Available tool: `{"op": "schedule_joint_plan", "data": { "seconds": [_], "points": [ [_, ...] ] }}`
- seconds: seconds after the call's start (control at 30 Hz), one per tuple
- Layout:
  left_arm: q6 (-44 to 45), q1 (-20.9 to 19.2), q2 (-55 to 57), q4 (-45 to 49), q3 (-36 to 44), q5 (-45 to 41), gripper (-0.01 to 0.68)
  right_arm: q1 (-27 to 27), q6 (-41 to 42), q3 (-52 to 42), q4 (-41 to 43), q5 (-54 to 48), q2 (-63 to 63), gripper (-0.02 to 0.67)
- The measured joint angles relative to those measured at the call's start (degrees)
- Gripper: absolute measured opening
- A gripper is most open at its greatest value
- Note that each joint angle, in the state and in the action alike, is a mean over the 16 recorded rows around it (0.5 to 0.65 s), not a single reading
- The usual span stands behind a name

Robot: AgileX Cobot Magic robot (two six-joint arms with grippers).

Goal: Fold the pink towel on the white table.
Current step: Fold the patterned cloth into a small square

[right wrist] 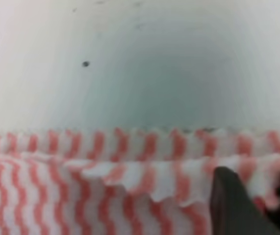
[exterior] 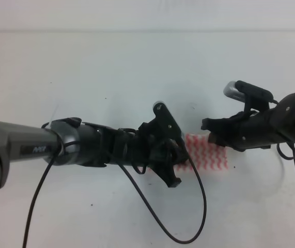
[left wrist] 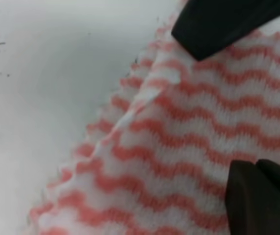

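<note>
Arms low, converging | both tools over pink towel (exterior: 207, 155) | table (exterior: 111, 62)

The white table (exterior: 137, 62) is a plain flat surface marked with small dark specks. Lying directly on it, toward four o'clock from centre, is the pink towel (exterior: 205, 156), a zigzag-striped cloth, one layer folded over another along its far edge.

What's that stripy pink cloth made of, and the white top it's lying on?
The pink towel looks like a thin, soft nonwoven or knit wipe, matte: the close views show a fuzzy texture, wavy pink-and-white stripes and a limp scalloped edge. The white table seems a hard, smooth laminate or painted board, faintly glossy, with small dark specks. Neither can be told for sure.
</note>
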State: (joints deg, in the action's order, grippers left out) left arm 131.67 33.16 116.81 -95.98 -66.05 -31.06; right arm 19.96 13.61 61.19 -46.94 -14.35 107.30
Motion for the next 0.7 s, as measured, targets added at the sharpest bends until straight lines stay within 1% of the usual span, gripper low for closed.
{"op": "schedule_joint_plan", "data": {
  "seconds": [0.17,0.27,0.43,0.7],
  "points": [
    [-0.1,0.0,0.0,0.1,0.0,0.1,-0.004,-1.1,0.0,0.0,-0.4,0.1,0.0,0.207],
    [-0.3,0.0,0.0,0.1,0.0,0.0,-0.004,-1.5,0.0,0.0,-0.7,0.7,-0.1,0.237],
    [-0.3,0.0,0.0,0.1,0.0,0.1,-0.004,-1.6,0.0,0.2,-1.1,2.2,0.0,0.261],
    [0.0,0.0,-0.5,0.1,0.0,0.6,-0.004,-1.6,0.0,2.9,-0.3,1.1,0.0,0.265]
  ]
}}
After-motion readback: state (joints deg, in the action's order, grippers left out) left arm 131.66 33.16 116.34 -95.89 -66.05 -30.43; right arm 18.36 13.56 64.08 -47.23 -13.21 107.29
